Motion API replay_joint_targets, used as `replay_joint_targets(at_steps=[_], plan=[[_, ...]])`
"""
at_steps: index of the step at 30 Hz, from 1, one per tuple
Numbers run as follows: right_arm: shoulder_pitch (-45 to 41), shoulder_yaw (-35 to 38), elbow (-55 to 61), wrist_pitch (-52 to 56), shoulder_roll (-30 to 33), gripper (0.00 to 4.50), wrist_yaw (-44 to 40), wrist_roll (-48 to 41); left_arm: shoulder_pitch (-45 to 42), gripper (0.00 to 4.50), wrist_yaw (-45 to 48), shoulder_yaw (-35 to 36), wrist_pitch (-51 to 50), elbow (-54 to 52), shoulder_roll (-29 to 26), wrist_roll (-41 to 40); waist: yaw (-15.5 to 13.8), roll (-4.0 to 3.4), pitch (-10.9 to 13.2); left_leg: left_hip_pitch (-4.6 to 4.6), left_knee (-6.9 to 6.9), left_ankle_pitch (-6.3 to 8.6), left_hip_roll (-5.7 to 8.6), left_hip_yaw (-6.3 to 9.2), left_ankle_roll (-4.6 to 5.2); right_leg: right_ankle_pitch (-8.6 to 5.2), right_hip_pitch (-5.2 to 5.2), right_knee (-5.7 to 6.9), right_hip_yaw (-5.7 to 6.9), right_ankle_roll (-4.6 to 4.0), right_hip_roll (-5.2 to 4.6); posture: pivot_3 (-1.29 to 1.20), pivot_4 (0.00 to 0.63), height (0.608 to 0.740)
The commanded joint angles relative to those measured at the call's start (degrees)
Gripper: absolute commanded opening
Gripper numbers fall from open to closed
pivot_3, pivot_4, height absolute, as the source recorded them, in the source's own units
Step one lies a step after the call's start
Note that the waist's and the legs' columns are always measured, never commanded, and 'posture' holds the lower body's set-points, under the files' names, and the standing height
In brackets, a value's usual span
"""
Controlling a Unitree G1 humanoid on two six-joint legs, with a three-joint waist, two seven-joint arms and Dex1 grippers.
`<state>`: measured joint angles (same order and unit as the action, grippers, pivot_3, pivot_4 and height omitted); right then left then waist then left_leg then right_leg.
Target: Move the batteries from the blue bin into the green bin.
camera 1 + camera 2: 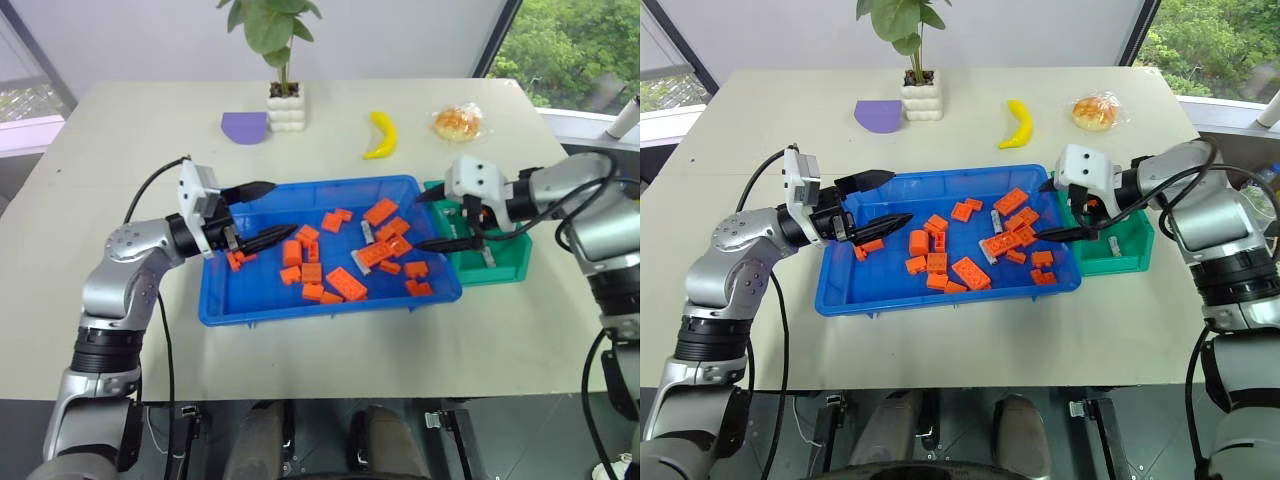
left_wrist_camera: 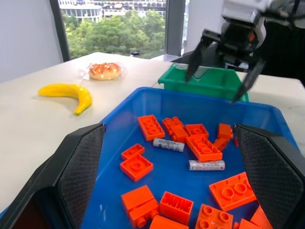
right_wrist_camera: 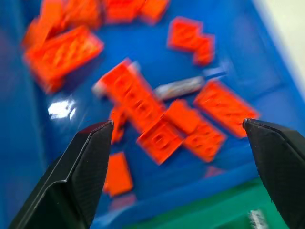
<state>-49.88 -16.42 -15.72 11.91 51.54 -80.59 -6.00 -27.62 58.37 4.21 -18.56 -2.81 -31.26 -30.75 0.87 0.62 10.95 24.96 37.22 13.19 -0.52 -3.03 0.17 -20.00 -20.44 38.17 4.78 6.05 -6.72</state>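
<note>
The blue bin [image 1: 330, 310] sits mid-table, strewn with orange bricks [image 1: 345, 283]. Two silvery batteries [image 2: 168, 144] [image 2: 206, 165] lie among the bricks at its right half; the right wrist view also catches one battery [image 3: 181, 87]. Against its right end stands the green bin [image 1: 510, 268], with a small grey piece like a battery [image 1: 1114, 243] inside. My left gripper [image 1: 268, 212] hovers open over the blue bin's left end, holding nothing. My right gripper [image 1: 420, 220] is open over the blue bin's right end, beside the green bin, tilted down with nothing between its fingers.
At the table's far side stand a plant in a white pot [image 1: 285, 105], a purple disc [image 1: 245, 127], a banana [image 1: 381, 135] and a wrapped bun [image 1: 457, 122]. Bare tabletop surrounds both bins.
</note>
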Motion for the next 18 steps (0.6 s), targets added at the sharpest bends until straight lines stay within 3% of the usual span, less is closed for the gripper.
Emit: replay_joint_targets(at_steps=[1,9,18], plan=[[-4.4,-3.4,-5.6,-10.6,-2.4,4.47,-4.5,4.4,1.4,4.50,-1.2,2.4,-0.2,-3.4,-0.8,-1.3,0.1,0.00,0.0,0.00,0.00,0.00,-0.01,0.00,0.00,0.00,0.00,0.00,0.00,0.00,0.01,0.00,0.150,0.739],[-11.2,-7.6,-19.1,-23.4,-12.8,4.47,-9.9,8.1,3.8,4.50,-3.6,3.4,-1.4,-6.7,-0.8,-1.4,-0.3,0.00,0.0,0.00,0.09,-0.01,0.00,0.03,-0.01,0.00,0.03,0.01,0.02,0.00,0.00,0.00,0.150,0.739],[-14.8,-8.4,-29.5,-30.8,-18.0,4.47,-11.6,11.8,6.0,4.50,-5.5,4.0,-2.3,-9.9,-1.0,-2.4,-0.2,0.00,0.0,0.00,0.10,-0.01,0.00,0.09,-0.02,0.00,0.07,0.02,0.06,0.00,0.01,0.00,0.150,0.739]])
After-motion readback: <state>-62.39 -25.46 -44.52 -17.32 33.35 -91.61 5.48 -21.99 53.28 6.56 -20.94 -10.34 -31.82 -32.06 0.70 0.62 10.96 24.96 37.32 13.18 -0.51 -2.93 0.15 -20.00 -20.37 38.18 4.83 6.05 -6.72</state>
